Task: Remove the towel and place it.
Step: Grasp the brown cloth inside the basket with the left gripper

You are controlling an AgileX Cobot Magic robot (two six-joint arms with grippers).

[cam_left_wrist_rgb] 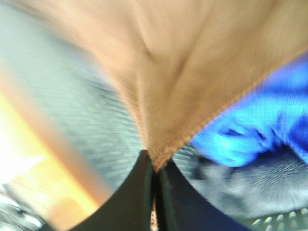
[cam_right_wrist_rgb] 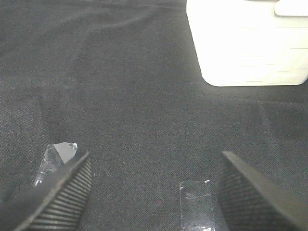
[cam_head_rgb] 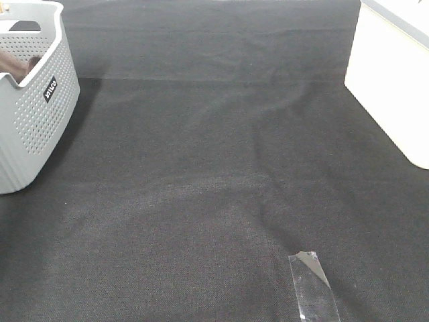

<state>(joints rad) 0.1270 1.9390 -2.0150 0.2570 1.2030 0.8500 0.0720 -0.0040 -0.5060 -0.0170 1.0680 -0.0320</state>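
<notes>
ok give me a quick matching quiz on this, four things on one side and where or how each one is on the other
1 towel
2 blue cloth
3 basket
4 right gripper

A open above the mat
B pinched in the left gripper
C at the mat's left edge
D next to the towel's hem

Pairs: 1-B, 2-D, 3-C, 4-A

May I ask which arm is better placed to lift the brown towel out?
Left: the left fingers are shut on the towel's stitched edge; the right fingers stand open over black mat.
</notes>
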